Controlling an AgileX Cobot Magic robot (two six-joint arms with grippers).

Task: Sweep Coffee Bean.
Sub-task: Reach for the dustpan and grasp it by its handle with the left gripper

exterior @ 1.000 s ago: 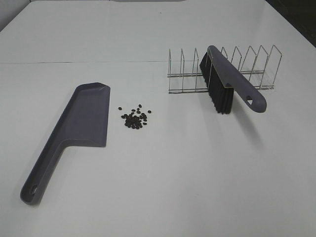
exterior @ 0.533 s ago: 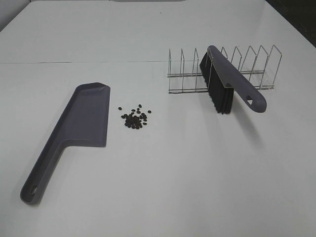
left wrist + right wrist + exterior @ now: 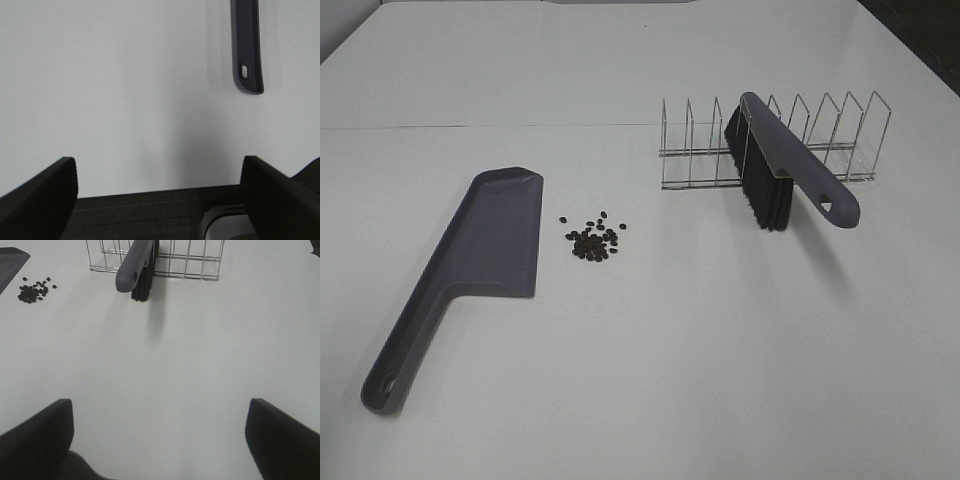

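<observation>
A small heap of dark coffee beans (image 3: 592, 240) lies on the white table, just right of the grey-purple dustpan's blade (image 3: 500, 235); the beans (image 3: 32, 291) also show in the right wrist view. The dustpan's handle (image 3: 405, 350) runs toward the front left, and its end (image 3: 246, 60) shows in the left wrist view. A grey brush (image 3: 785, 165) with black bristles leans in a wire rack (image 3: 770, 140). No arm appears in the high view. My left gripper (image 3: 160, 192) is open over the table's front edge, empty. My right gripper (image 3: 160, 432) is open too, well short of the brush (image 3: 135, 265).
The wire rack (image 3: 165, 257) stands at the back right with several upright dividers. The table's near edge (image 3: 150, 192) and dark floor below it show in the left wrist view. A seam crosses the tabletop (image 3: 470, 126) behind the dustpan.
</observation>
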